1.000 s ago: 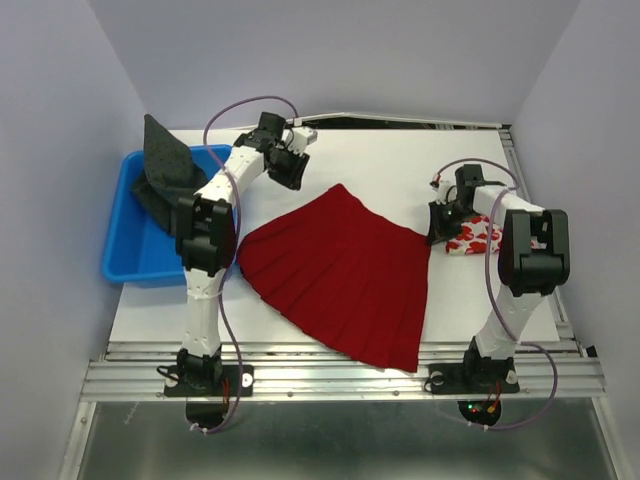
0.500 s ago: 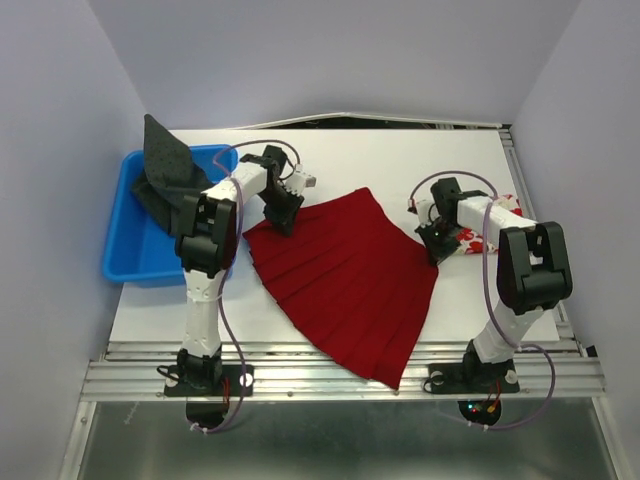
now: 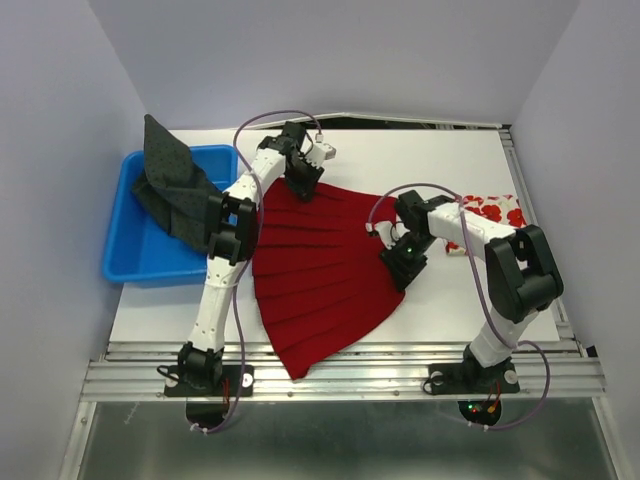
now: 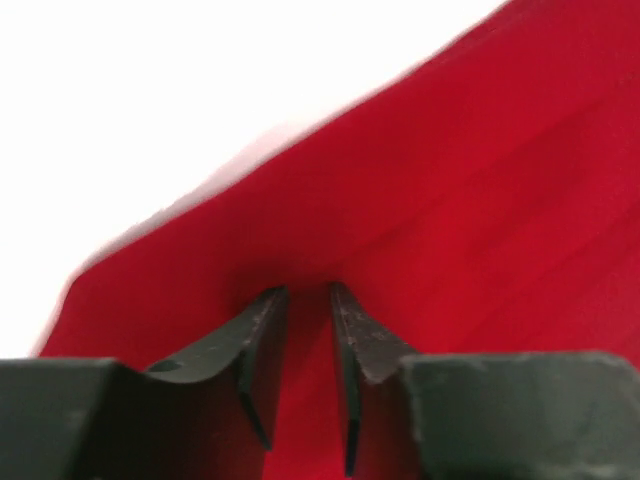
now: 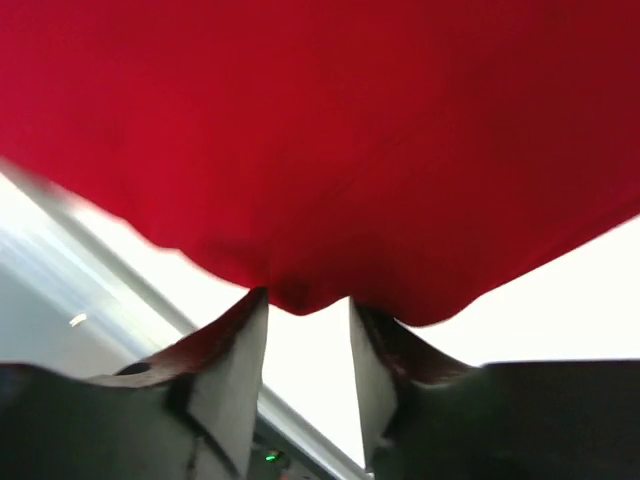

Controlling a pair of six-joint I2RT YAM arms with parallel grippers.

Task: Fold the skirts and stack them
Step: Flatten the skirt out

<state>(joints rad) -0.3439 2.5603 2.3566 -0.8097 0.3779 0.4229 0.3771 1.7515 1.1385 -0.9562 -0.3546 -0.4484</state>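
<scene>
Altogether three skirts (image 3: pixel 320 270) (image 3: pixel 170 170) (image 3: pixel 495 210), one blue bin (image 3: pixel 125 262), right end effector (image 5: pixel 306 296) parted, left end effector (image 4: pixel 308 290) grip unclear

Floral skirt (image 3: pixel 495 211) — partly hidden

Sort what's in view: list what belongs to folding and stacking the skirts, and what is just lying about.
Belongs to the job:
- deep-red pleated skirt, spread on the table
- white skirt with red flowers, at the right side
- dark grey skirt, draped over the blue bin

Just lying about:
- blue bin
- table
</scene>
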